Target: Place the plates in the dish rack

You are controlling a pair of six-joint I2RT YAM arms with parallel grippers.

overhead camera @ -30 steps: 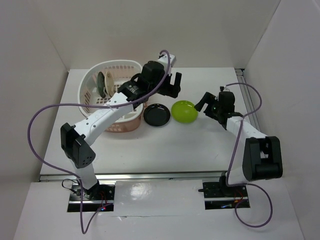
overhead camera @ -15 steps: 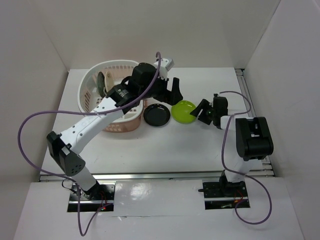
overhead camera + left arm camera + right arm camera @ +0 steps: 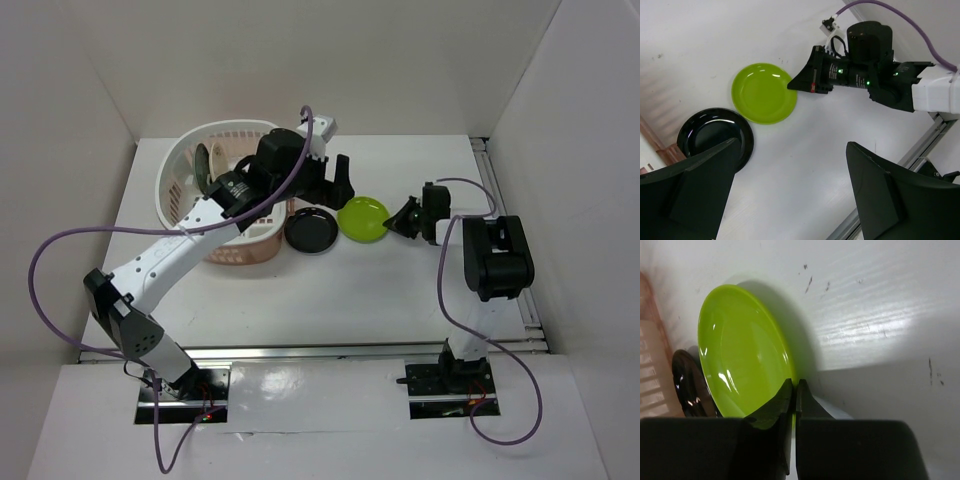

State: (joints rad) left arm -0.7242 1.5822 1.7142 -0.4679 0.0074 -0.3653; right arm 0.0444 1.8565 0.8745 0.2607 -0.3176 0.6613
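The lime green plate (image 3: 363, 218) (image 3: 740, 350) lies on the white table, right of the glossy black plate (image 3: 313, 231) (image 3: 715, 135). My right gripper (image 3: 398, 222) (image 3: 795, 385) is low at the green plate's right edge, shut on its rim, and also shows in the left wrist view (image 3: 792, 86). My left gripper (image 3: 335, 180) (image 3: 790, 195) hovers open above both plates, with nothing between its fingers (image 3: 890, 195). The pale pink dish rack (image 3: 235, 128) stands at the back left. Two plates stand on edge in it, one cream (image 3: 218, 165) and one dark (image 3: 203, 165).
White walls close in the table on three sides. A metal rail (image 3: 500, 200) runs along the right edge. Purple cables (image 3: 60, 250) loop beside both arms. The left arm's forearm reaches over the rack's front wall (image 3: 240, 250).
My right gripper moved left to the green plate and shut on its rim. The left arm shifted slightly left and stayed open.
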